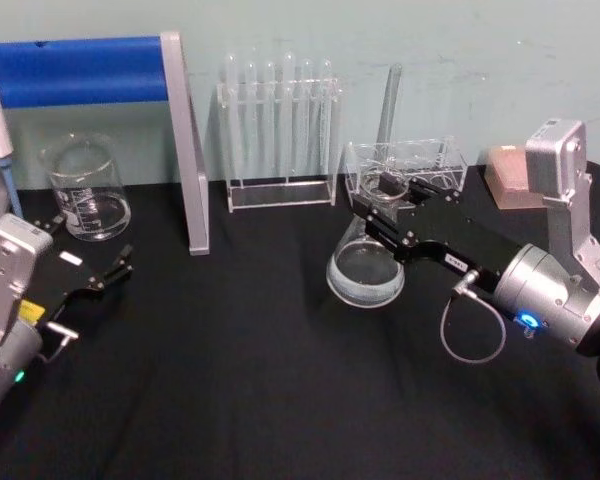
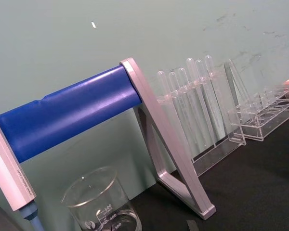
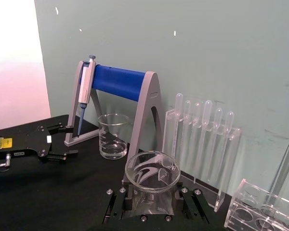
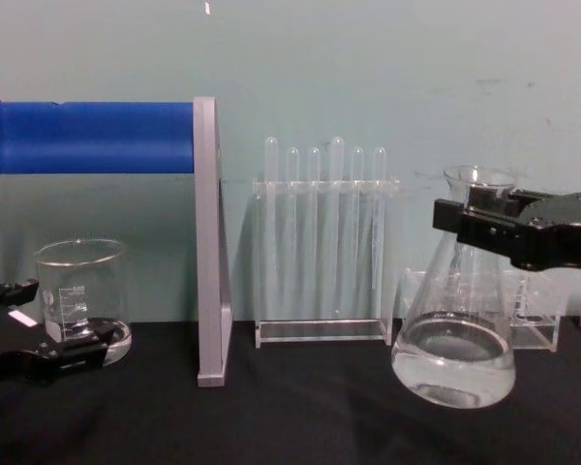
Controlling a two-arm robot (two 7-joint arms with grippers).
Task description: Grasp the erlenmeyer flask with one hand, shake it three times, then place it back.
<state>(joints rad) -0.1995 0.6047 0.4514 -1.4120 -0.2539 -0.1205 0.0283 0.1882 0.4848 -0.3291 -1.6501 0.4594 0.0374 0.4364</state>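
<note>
The erlenmeyer flask [image 1: 365, 270] is clear glass with a little clear liquid in its wide base. It is held right of centre above the black table, in front of a small clear rack. My right gripper [image 1: 376, 214] reaches in from the right and is shut on the flask's neck just under the rim [image 4: 479, 177]. In the right wrist view the flask's mouth [image 3: 151, 171] sits between the fingers [image 3: 116, 204]. The flask [image 4: 455, 339] leans slightly, and its base does not touch the table. My left gripper [image 1: 86, 248] rests open at the far left, holding nothing.
A glass beaker [image 1: 86, 190] stands at the back left beside a pipette stand with a blue bar [image 1: 80, 70]. A test tube rack [image 1: 278, 135] is at the back centre. The small clear rack [image 1: 408, 165] and a brown block [image 1: 510, 175] are at the back right.
</note>
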